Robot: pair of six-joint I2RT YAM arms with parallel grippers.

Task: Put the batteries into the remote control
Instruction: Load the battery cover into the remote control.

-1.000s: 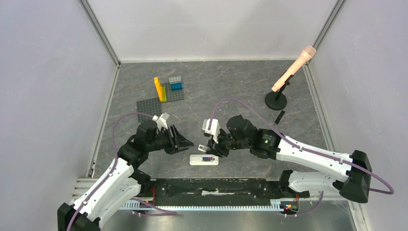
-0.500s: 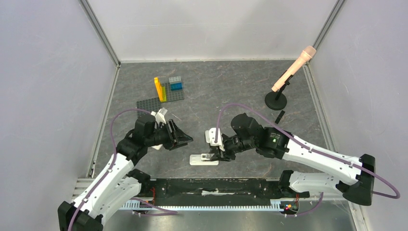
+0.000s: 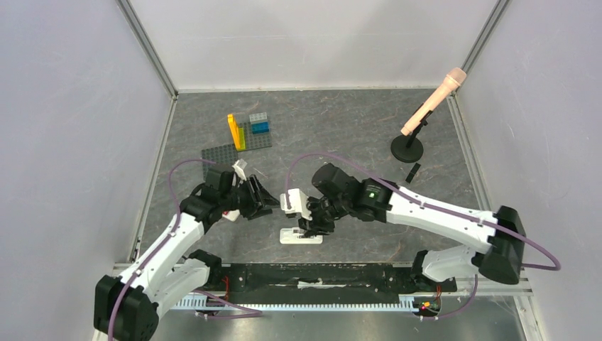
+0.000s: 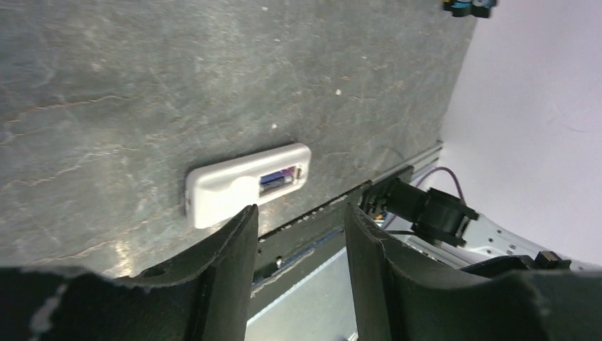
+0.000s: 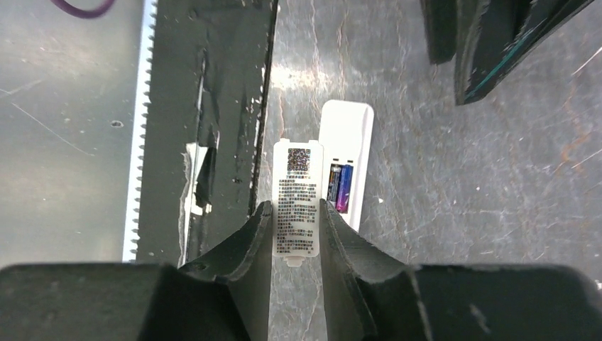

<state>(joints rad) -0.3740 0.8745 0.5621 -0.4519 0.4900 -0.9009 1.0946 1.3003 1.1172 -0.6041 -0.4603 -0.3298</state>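
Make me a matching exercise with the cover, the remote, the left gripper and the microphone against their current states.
1 cover
2 remote
3 left gripper
4 microphone

A on a stand
B open, empty
C lying flat, batteries showing
D held by the right gripper

Pairs: 1-D, 2-C, 3-B, 4-A

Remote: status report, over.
Left fingers open, empty. Right fingers shut on cover. Remote flat on table, batteries in, uncovered. Nothing between cover and remote.
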